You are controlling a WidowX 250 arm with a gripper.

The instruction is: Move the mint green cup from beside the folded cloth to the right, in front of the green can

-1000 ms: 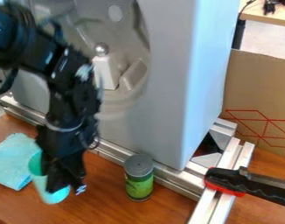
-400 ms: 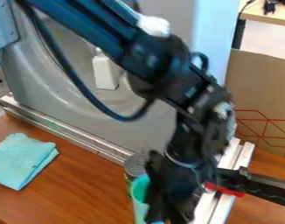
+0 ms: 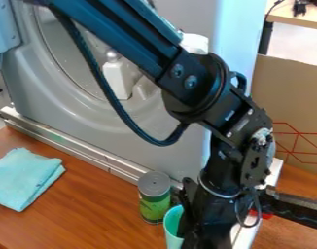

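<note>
The black hand (image 3: pixel 192 235) is closed on a turquoise cup (image 3: pixel 172 232), gripping it by its wall toward the near edge of the table (image 3: pixel 96 209). Just beside the cup, on the side of the table's back edge, a green can with a grey lid (image 3: pixel 154 198) stands upright near the metal rail (image 3: pixel 90 154). A folded light-blue cloth (image 3: pixel 23 177) lies well apart from them, toward the table's left edge.

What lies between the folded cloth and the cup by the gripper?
Wooden tabletop, in the camera view; the green can appears just behind the cup.
</note>
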